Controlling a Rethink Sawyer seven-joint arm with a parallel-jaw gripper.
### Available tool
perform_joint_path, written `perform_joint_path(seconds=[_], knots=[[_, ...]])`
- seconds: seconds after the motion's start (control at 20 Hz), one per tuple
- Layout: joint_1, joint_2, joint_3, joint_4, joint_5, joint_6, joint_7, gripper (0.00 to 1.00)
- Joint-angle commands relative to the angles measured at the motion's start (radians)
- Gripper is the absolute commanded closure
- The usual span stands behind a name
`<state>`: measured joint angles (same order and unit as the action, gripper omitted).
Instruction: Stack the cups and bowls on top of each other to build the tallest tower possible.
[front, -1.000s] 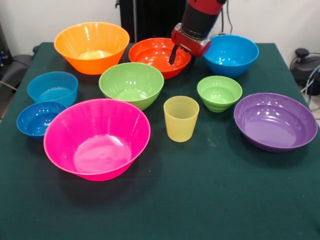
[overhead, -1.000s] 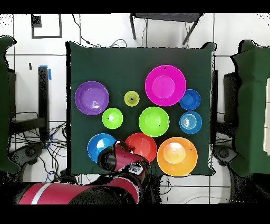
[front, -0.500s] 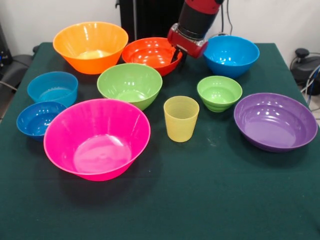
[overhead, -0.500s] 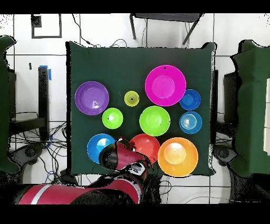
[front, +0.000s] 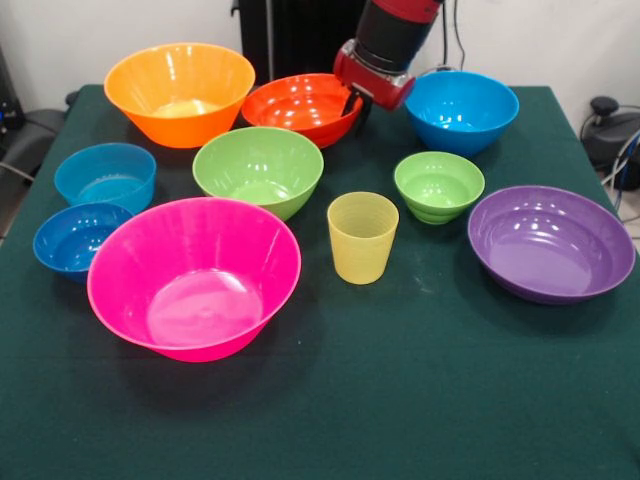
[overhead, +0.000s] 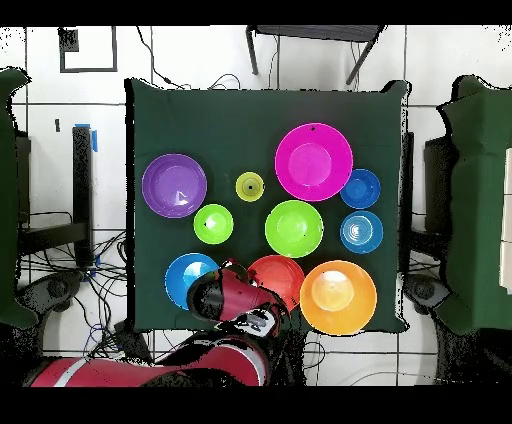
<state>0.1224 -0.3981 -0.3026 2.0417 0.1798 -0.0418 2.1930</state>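
Ten pieces, front view: nine bowls and one yellow cup (front: 362, 237) stand singly on the table (front: 450, 400); no tower is begun.
My hand, front view: my gripper (front: 355, 103) sits at the rim of the red-orange bowl (front: 300, 105), on the side facing the big blue bowl (front: 462, 108). It is pinching that rim.
Around my hand: the orange bowl (front: 180, 90) lies past the red-orange one from me. The medium green bowl (front: 258, 168) is just beside it, and the small green bowl (front: 438, 183) is near. The pink bowl (front: 193, 275) and purple bowl (front: 550, 240) are well apart from me.
Handling, my judgement: glossy thin plastic, so light, stiff enough, and slippery. A shallow bowl gripped at one edge will want to hang tilted.
Where to hold: the rim wall, one side inside and one outside. The cup I would take across its ribbed mouth.

My hand, overhead view: my gripper (overhead: 232, 270) is between the big blue bowl (overhead: 188, 275) and the red-orange bowl (overhead: 280, 275), at the latter's edge; its state is hidden here.
Neighbours, overhead view: the orange bowl (overhead: 338, 297) looks to touch the red-orange bowl on the side away from me.
Cup, overhead view: the yellow cup (overhead: 250, 185) stands upright, well beyond my hand, between the purple and pink bowls.
Risk, my judgement: crowded rims could be nudged as I lift.
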Motion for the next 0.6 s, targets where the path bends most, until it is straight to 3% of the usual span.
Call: perform_joint_path(seconds=[0.05,0.2,0.6], knots=[[0.062,-0.090,0.015,-0.168,0.036,0.381,0.069,1.00],[0.061,-0.126,0.004,-0.214,-0.003,0.560,0.044,1.00],[0.043,-0.197,0.020,-0.242,-0.046,0.731,0.027,1.00]])
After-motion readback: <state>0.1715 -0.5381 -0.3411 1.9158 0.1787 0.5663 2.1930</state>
